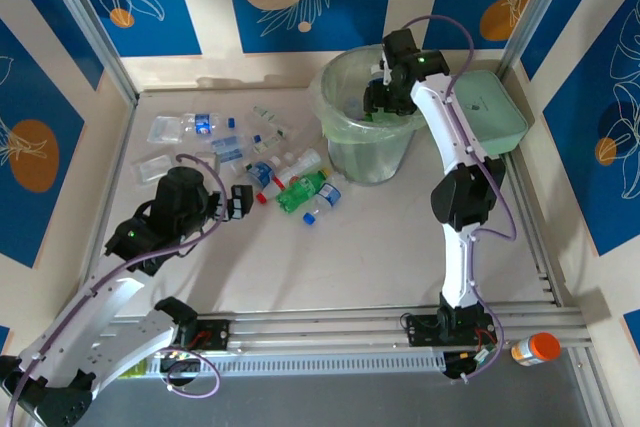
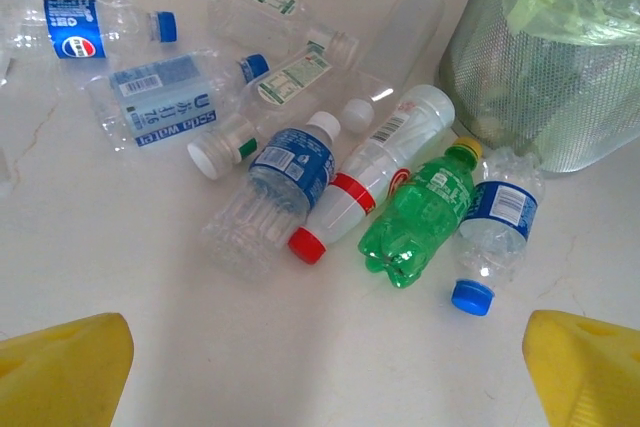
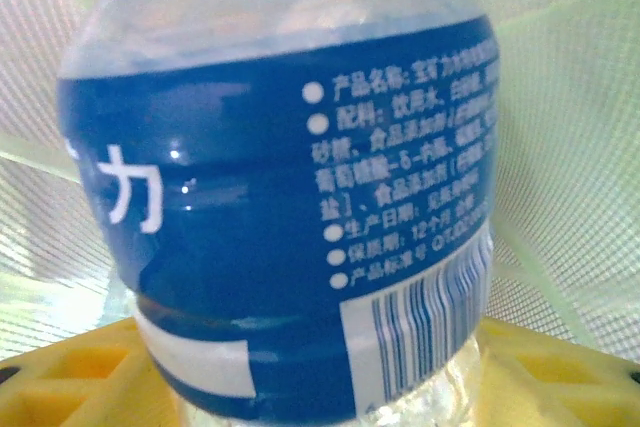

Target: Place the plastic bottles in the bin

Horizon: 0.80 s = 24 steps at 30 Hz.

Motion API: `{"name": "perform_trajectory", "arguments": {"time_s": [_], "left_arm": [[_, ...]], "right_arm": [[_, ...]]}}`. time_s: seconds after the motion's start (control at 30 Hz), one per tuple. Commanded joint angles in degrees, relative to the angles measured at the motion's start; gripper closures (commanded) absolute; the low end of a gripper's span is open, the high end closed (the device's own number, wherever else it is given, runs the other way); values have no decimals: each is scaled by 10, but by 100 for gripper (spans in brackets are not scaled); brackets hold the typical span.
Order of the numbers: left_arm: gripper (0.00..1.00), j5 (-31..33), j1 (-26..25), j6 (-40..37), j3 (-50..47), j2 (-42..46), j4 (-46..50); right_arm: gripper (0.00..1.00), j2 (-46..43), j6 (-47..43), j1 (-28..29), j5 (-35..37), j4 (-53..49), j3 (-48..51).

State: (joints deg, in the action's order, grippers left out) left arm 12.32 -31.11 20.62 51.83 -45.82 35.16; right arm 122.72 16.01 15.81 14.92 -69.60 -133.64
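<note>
Here the blue-labelled bottle (image 3: pixel 290 217) is seen inside the mouth of the bin (image 1: pixel 340 97), with the bin's pale-green mesh wall and thin bag behind it on every side in the right wrist view. Its lower body is flanked by the yellow fingers (image 3: pixel 70 377) of the right end effector (image 1: pixel 385 87), which is opening round it at over half its spread. Its long axis is seen running up the wrist view, across the line between the two fingers. The relation that matters is judged to be simple: the bottle hangs over the inside of the bin, not over its rim, so a release should send it straight in.

The other plastic bottles (image 1: pixel 285 182) are left on the tabletop (image 1: pixel 380 247), heaped just left of the bin's foot. In the left wrist view a green bottle (image 2: pixel 420 212) is seen lying on its side, its cap pointing up and to the right toward the bin. A white bottle with a red cap (image 2: pixel 375 172) lies touching it on one side and a clear bottle with a blue cap (image 2: pixel 495 227) on the other. More clear ones are scattered beyond, toward the far left.

The left end effector (image 2: pixel 325 367) is held fully open and empty, just short of this heap, with the heap lying ahead of it. That arm is clearly the nearer one. The closest bottles lie slantwise to its fingers, so a turn of the wrist is likely to be called for before any of them is taken.
</note>
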Motion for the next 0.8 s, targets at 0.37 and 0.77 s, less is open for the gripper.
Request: {"name": "perform_trajectory", "arguments": {"time_s": [0.37,0.77], "left_arm": [[1,36,-9,-16,-5,12,-6],[1,68,-9,-23,-13,12,-9]], "right_arm": [[12,-13,-10,19,23,-23,-50],[16,-167,-4,85,44,45,11]]}}
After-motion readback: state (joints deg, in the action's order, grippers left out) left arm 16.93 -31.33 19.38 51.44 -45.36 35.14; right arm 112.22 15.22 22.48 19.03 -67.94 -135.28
